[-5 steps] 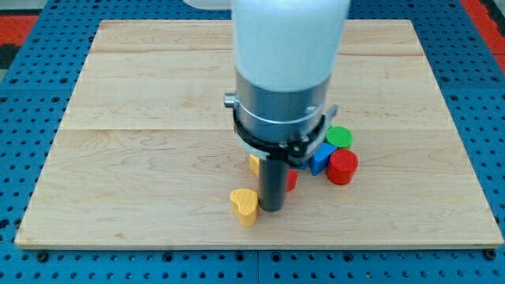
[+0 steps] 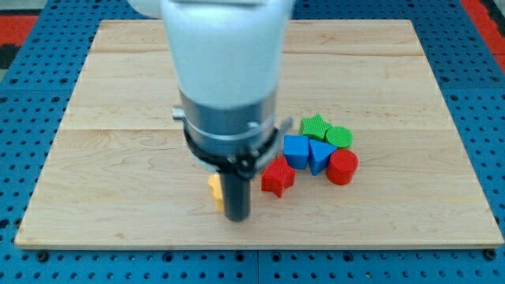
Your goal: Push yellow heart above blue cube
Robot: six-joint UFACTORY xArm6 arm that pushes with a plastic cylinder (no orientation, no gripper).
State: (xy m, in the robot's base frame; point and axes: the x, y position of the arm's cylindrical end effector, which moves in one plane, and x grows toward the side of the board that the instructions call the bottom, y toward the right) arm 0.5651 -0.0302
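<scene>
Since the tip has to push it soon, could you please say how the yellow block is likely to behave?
The yellow block, mostly hidden behind my tip, looks low and flat-based, so it should slide rather than tip. It looks rigid. An off-centre push would probably spin it.

Light wooden table (image 2: 410, 87) made of glued planks, grain running left to right, seams visible across it. It sits on a blue pegboard (image 2: 31, 158) with a regular grid of small holes, showing on the view's left, right and bottom edges. Red pegboard patches at the top left corner (image 2: 20, 16) and top right corner (image 2: 485, 12). Even, diffuse light with soft shadows. No walls, floor or windows in frame.
</scene>
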